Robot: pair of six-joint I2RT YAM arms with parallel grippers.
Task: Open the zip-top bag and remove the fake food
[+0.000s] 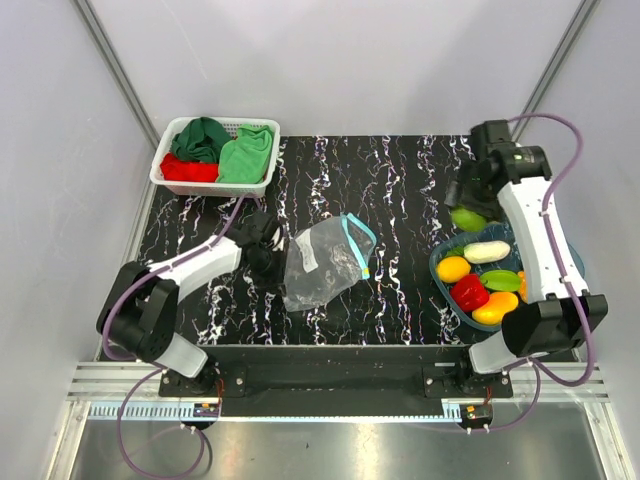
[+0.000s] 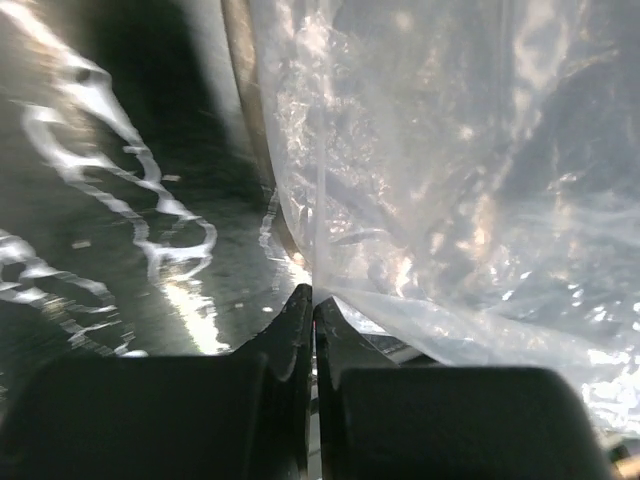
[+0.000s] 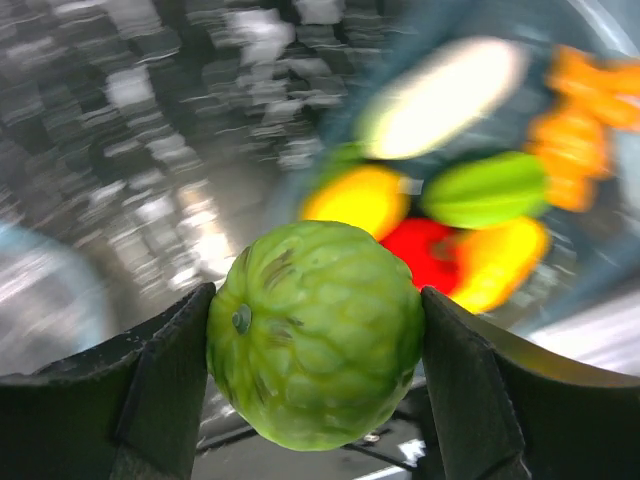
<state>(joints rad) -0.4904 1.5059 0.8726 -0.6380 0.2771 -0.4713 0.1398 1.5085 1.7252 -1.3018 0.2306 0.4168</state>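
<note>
— So, what fills most of the overhead view?

— The black marbled table [image 1: 400, 180]. A white basket [image 1: 212, 186] sits at its far left corner and holds red and green cloths [image 1: 245, 152]. On the right, near the right arm, is a teal tub [image 1: 437, 285].

— And the zip-top bag?

— The zip-top bag [image 1: 318, 265] lies crumpled in the middle of the table, well apart from the tub. Its light blue zip strip [image 1: 360, 240] curves along the right, far edge. Nothing coloured shows inside it.

— Where is the fake food?

— The fake food [image 1: 470, 292] is piled in the tub: red, yellow, orange and green pieces and a pale white one.

— What does the left gripper have?

— The left gripper [image 2: 313, 295] is at the bag's left side. In the wrist view its jaws are pressed nearly together, pinching a thin fold of the clear plastic.

— And the right one?

— The right gripper [image 3: 316, 320] has its jaws spread wide and clamped on either side of a bumpy green fruit [image 1: 467, 219]. It holds the fruit at the tub's far left rim.
</note>
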